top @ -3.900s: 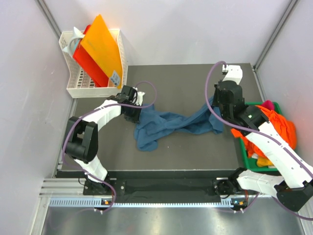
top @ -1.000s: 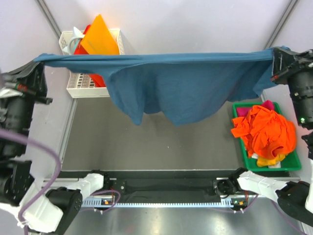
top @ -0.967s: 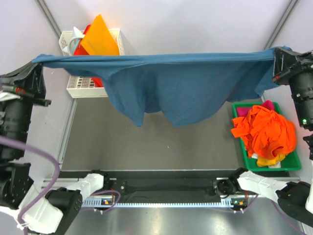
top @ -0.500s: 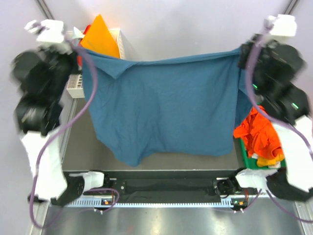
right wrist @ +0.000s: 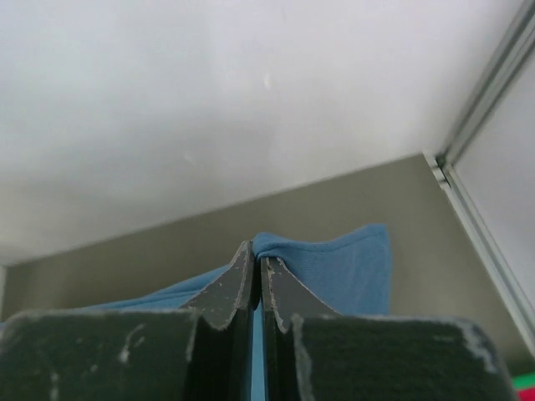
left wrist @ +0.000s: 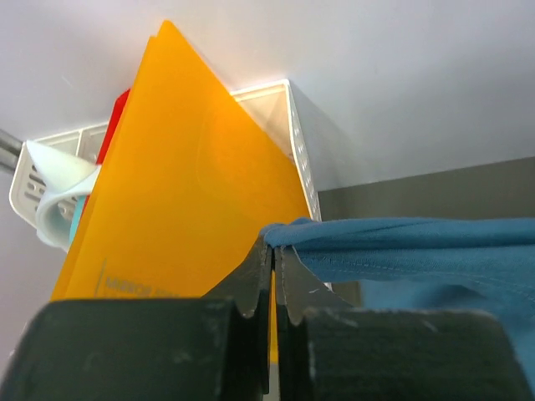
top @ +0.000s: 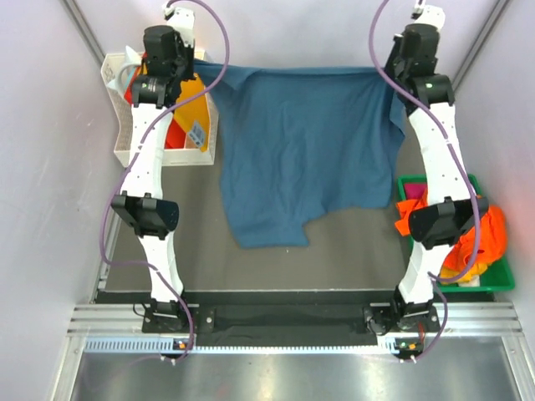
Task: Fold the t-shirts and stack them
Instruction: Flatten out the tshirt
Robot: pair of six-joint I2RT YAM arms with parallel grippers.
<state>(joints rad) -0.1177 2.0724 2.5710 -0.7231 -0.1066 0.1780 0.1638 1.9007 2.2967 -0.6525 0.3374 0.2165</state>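
A dark teal-blue t-shirt is stretched between both arms at the far end of the table, its lower part lying on the dark tabletop. My left gripper is shut on its left top corner. My right gripper is shut on the right top corner. In the wrist views, the left gripper and the right gripper each pinch a fold of blue cloth. More t-shirts, a bright orange heap with magenta-pink, fill the green tray at right.
A white basket at the back left holds orange and red folders; it appears close behind my left gripper as an orange folder. Pale walls enclose the table on three sides. The rail with both arm bases runs along the near edge.
Both arms have swung from the near, raised position to the far end of the table, carrying the blue t-shirt with them. Its hem now drapes onto the tabletop instead of hanging free.
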